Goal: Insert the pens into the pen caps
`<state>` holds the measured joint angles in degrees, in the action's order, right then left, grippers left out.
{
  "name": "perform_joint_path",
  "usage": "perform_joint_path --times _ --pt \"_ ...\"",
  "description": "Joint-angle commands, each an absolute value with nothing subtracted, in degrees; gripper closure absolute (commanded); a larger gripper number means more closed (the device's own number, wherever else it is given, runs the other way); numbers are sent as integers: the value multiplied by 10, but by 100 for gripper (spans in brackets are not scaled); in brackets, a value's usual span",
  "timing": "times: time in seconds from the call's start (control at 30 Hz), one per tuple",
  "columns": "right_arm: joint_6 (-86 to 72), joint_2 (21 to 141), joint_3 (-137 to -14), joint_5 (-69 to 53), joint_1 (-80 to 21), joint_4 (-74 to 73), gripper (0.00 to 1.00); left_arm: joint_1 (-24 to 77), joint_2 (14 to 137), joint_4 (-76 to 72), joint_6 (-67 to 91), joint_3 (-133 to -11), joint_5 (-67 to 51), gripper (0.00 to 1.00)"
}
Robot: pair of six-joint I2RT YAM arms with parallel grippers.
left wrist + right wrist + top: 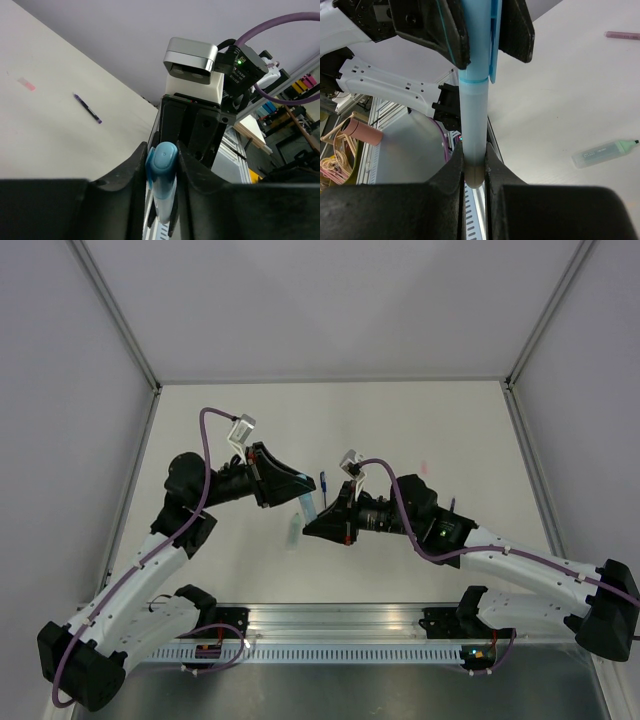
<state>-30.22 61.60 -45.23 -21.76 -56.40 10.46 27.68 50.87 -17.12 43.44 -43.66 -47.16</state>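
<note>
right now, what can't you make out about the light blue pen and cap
- Top external: light blue pen mostly covered by left gripper and right gripper.
- Right wrist: cap top cut off by the frame edge.
- Left wrist: pen below cap hidden behind fingers.

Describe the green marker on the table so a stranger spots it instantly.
On the white table, look just on the near side of the light blue pen held in mid-air. The mint green marker lies there alone, thicker than the thin dark blue pen and pink pen farther back, and the only green one.
</note>
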Motion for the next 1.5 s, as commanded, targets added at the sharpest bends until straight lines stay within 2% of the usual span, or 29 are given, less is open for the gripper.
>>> perform_joint_path --times 0.0,0.1,0.57,0.77,0.97,1.1,1.47 --pt "-311 613 -451 -229 -563 142 100 278 504 -216 454 -433 -498 75" --pt "-312 614 -456 -226 -563 142 100 278 503 -256 468 -414 -524 98" --pt "-284 601 -562 -138 -562 141 100 286 491 -382 538 -321 -557 98" --pt "-267 632 -620 -118 -562 139 100 300 519 -492 607 -290 -572 98" --pt "-255 655 -669 -111 -557 131 100 320 501 -486 602 -277 -568 98" --pt "-237 649 -702 -98 -553 111 100 323 477 -419 565 -271 -553 98" --pt "-225 665 -759 -139 -508 93 100 375 509 -446 540 -255 -522 98"
